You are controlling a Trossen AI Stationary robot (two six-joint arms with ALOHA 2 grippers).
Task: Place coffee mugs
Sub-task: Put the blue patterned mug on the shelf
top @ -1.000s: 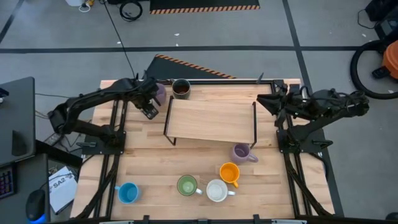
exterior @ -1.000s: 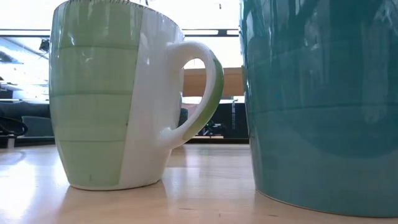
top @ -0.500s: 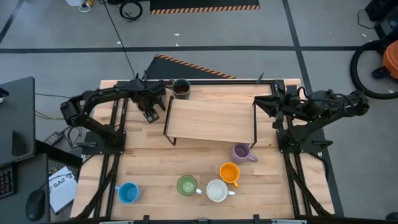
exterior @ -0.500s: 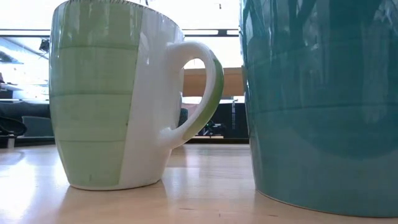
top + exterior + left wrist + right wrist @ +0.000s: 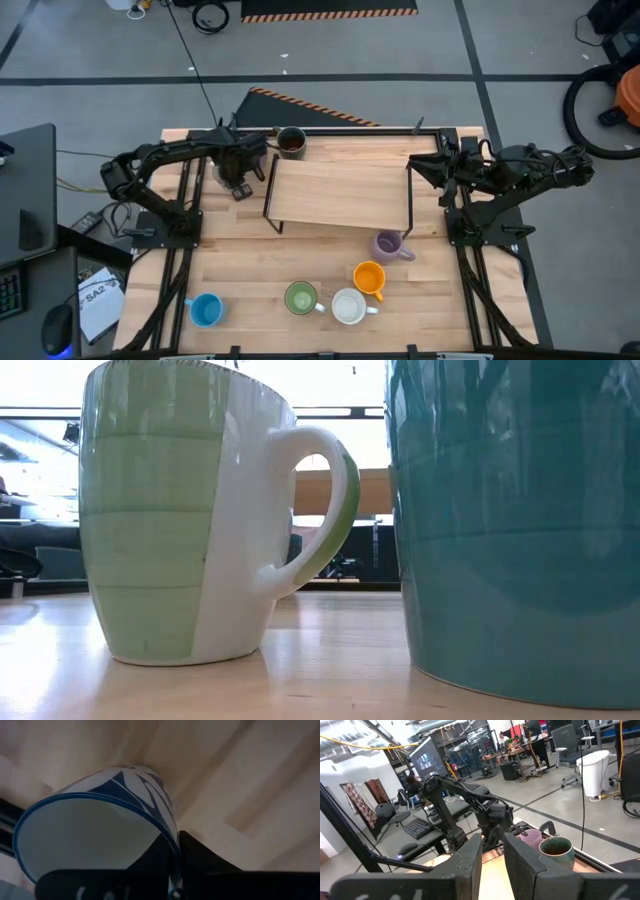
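Left gripper (image 5: 240, 178) clamps white patterned mug (image 5: 100, 837) at the table's (image 5: 330, 255) rear-left corner beside dark brown mug (image 5: 291, 142), right gripper (image 5: 425, 166) idle with fingers apart by the wooden rack (image 5: 338, 193), legible writing "SA2" on the paper beside the table.

A wooden shelf (image 5: 340, 192) on black wire legs stands at the table's (image 5: 250, 270) far middle, near the far edge.

My left gripper (image 5: 172, 870) grips a white mug (image 5: 100, 827) patterned in blue; near the front edge stand blue (image 5: 205, 310), green (image 5: 300, 298), white (image 5: 348, 306) and orange (image 5: 369, 278) mugs.
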